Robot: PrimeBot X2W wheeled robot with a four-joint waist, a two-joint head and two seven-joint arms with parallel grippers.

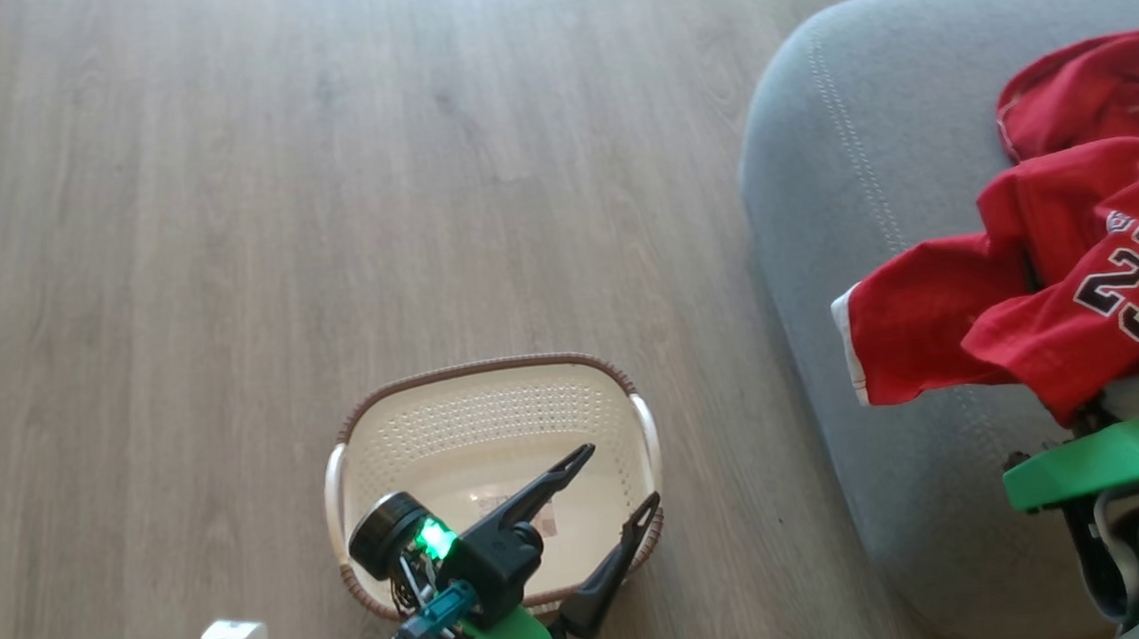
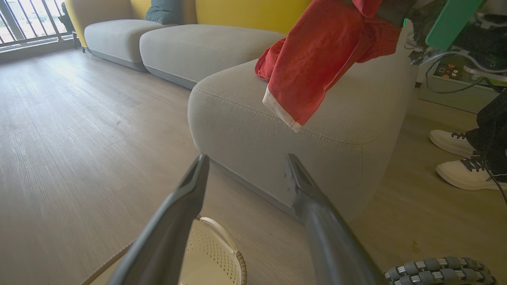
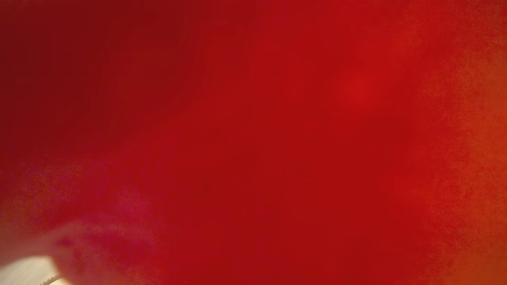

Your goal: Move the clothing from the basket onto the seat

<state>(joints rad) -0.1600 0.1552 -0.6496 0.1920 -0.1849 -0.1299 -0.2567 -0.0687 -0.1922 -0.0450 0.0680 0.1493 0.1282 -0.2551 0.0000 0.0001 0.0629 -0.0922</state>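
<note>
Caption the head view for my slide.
Open left gripper above the basket; red jersey over the grey seat.

Pale wood-look floor [image 1: 319, 177] runs out before me, daylight washing its far end. Beyond it, two more grey sofa cushions [image 2: 119, 33] sit against a yellow backrest [image 2: 245, 12], with a blue-grey pillow [image 2: 166, 10] on top. Far off to my left stands what looks like a balcony railing [image 2: 20, 23], bright outside.

Wood floor [image 1: 219, 184]; person's white sneakers [image 2: 459, 174] on it; yellow sofa backrest [image 2: 245, 12].
</note>
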